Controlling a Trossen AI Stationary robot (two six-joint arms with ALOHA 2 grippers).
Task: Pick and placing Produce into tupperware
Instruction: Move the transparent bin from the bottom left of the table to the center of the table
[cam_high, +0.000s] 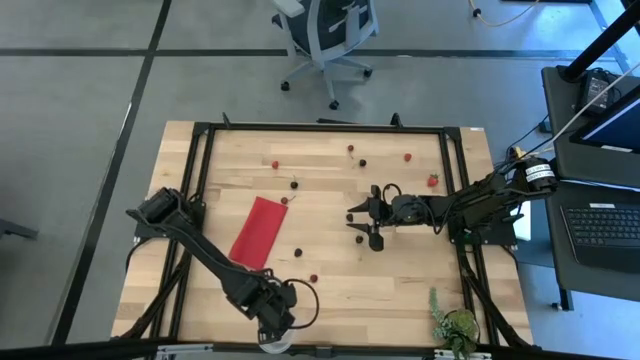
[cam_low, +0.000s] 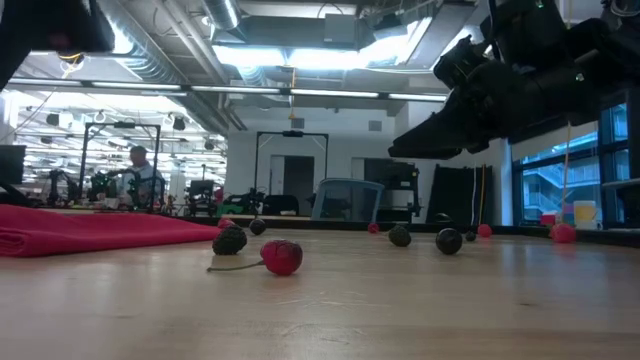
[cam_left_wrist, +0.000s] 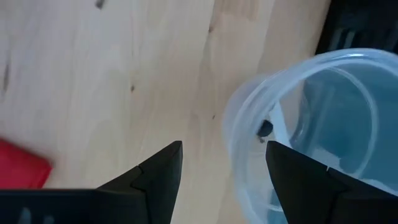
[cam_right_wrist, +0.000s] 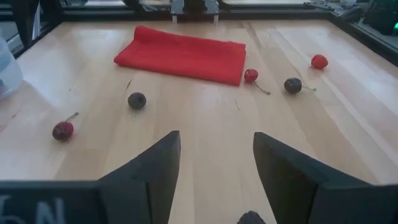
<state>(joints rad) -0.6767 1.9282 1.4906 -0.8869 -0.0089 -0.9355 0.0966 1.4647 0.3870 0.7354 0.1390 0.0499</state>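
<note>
The clear plastic cup (cam_left_wrist: 323, 106) stands at the table's near edge (cam_high: 270, 345), and a small dark thing (cam_left_wrist: 265, 129) shows inside it. My left gripper (cam_left_wrist: 224, 149) is open at the cup (cam_high: 272, 328), with the cup's wall (cam_left_wrist: 239, 143) between its fingers. Dark cherries (cam_right_wrist: 137, 100) and red berries (cam_right_wrist: 319, 61) lie scattered on the wood. My right gripper (cam_right_wrist: 214, 140) is open and empty above the table's middle (cam_high: 362, 222). A dark cherry (cam_right_wrist: 252, 218) lies just below its fingers. My left gripper has one finger (cam_left_wrist: 305, 180) over the cup's mouth and the other (cam_left_wrist: 155, 180) outside it, with the cup's wall standing between them. I cannot tell whether either finger touches the cup.
A flat red cloth (cam_high: 258, 230) lies left of the middle and shows in the right wrist view (cam_right_wrist: 183, 55). A green plant (cam_high: 455, 325) stands at the near right corner. A cherry with a stem (cam_low: 282, 257) lies close to the low camera. Black frame rails border the table.
</note>
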